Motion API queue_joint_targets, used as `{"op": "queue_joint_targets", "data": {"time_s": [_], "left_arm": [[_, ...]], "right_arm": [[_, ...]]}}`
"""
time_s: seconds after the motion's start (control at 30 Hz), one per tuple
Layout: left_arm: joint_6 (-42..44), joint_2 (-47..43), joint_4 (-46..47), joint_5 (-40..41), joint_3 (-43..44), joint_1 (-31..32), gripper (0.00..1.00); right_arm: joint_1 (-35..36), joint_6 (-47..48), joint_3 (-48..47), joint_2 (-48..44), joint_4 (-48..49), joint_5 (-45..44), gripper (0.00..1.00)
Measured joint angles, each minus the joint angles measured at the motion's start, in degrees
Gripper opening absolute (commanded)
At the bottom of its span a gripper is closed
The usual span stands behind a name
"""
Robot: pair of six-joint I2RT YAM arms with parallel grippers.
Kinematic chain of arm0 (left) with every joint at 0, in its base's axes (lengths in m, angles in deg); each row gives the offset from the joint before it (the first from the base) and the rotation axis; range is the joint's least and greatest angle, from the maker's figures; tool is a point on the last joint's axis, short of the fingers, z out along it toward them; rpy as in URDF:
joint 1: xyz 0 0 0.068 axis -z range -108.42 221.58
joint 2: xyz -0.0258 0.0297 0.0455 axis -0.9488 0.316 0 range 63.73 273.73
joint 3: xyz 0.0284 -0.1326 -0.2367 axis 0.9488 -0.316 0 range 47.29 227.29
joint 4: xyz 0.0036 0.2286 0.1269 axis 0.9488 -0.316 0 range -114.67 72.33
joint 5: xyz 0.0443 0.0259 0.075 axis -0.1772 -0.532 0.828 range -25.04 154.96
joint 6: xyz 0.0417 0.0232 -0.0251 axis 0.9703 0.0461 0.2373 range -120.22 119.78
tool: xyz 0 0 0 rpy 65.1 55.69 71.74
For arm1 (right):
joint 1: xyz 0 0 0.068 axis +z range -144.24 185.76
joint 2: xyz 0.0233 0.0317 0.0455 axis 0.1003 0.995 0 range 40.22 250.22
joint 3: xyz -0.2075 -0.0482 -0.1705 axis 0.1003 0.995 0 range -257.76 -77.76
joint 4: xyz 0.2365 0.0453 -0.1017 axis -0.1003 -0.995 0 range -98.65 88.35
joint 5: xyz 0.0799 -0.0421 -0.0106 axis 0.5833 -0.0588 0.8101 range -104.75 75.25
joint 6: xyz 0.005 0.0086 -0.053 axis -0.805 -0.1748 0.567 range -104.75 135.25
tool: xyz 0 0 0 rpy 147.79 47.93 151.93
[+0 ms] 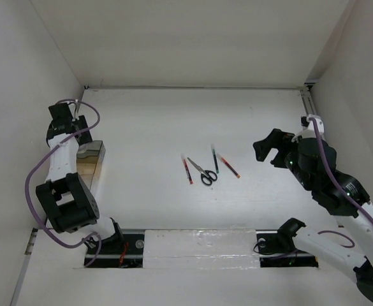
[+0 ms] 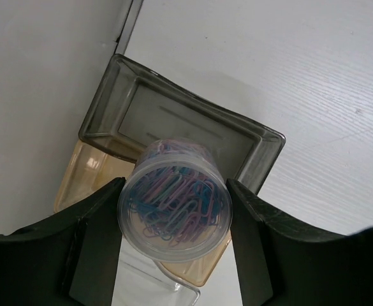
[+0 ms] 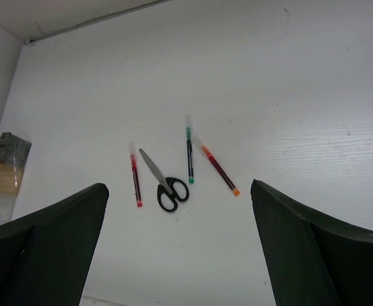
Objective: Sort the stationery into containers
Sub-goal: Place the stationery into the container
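My left gripper [image 2: 173,213] is shut on a small round translucent tub [image 2: 173,204] full of coloured paper clips, held above the containers. The grey translucent box [image 2: 173,121] is just beyond it, the tan box [image 2: 87,175] below it and the clear box [image 2: 141,284] nearest. In the top view this gripper [image 1: 71,124] hovers over the boxes [image 1: 92,153] by the left wall. The black-handled scissors [image 1: 203,172], red pen [image 1: 186,169], green pen [image 1: 215,159] and dark red pen [image 1: 228,166] lie mid-table. My right gripper [image 1: 270,150] is open and empty, to their right.
White walls close the table on the left, back and right. In the right wrist view the scissors [image 3: 167,185], red pen [image 3: 136,178], green pen [image 3: 189,156] and dark red pen [image 3: 219,170] lie ahead of the fingers; the boxes [image 3: 4,159] sit far left.
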Motion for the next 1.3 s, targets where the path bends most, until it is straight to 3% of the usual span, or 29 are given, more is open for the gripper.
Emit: {"op": "queue_joint_targets", "data": {"time_s": [0.2,0.47,1.3], "left_arm": [[0.33,-0.63,3.96,-1.77,-3.58,-0.37,0.0],[1.44,1.18,6.69,-5.66,-4.26,-5.81,0.0],[1.95,7.19,8.44,-11.47,-4.13,-5.44,0.0]], "right_arm": [[0.0,0.17,0.0,0.74,0.83,1.49,1.0],[0.0,0.07,0.0,-0.26,1.16,2.05,1.0],[0.0,-0.42,0.0,-0.61,1.31,3.52,1.0]]}}
